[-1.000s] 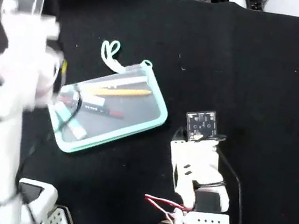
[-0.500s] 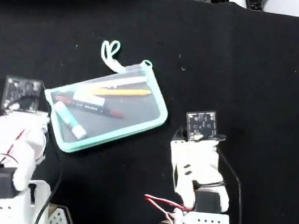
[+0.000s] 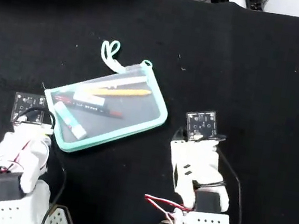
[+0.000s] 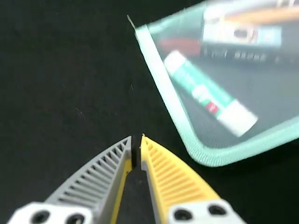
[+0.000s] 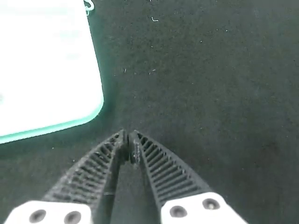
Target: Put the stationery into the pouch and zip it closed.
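Fingers (image 4: 159, 163) of the left gripper (image 4: 136, 140) pressed together on nothing, its arm now pulled back near-left of the mint-trimmed clear pouch (image 3: 138, 113) holding a white glue stick (image 3: 70, 120) and yellow pencil (image 3: 119, 91); right gripper (image 5: 127, 137) likewise clenched over the black table (image 3: 258, 78).

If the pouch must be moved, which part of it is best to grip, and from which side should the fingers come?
Probably the mint cord loop at the far corner of the pouch, approached from above. It lies free beside the flat, wide body and looks thin enough to pinch.
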Controlling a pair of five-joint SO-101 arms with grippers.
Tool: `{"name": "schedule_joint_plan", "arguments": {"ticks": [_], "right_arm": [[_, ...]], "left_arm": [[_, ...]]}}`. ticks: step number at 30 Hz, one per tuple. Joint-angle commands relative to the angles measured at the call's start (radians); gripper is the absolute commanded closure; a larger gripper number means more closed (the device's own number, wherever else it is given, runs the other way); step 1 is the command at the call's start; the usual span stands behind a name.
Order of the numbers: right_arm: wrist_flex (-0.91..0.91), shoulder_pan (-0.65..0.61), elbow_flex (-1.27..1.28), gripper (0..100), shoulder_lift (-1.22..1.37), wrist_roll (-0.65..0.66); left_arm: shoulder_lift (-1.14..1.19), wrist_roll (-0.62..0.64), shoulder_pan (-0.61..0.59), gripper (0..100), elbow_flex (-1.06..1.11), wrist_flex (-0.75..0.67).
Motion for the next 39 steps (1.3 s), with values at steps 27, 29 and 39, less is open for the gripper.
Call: {"name": "schedule_joint_plan", "arguments": {"ticks": [27, 29, 39], "right_arm": [[0.631, -0.014, -0.012, 98.4, -0.346, 0.0], [0.631, -0.014, -0.012, 98.4, -0.346, 0.0], [0.631, -0.014, -0.012, 98.4, -0.346, 0.0]], "left_arm": [[-0.029, -0.009, -0.004, 95, 0.182, -0.068], [-0.029, -0.009, -0.004, 95, 0.182, -0.068], [-0.029, -0.009, -0.004, 95, 0.182, -0.068]]}}
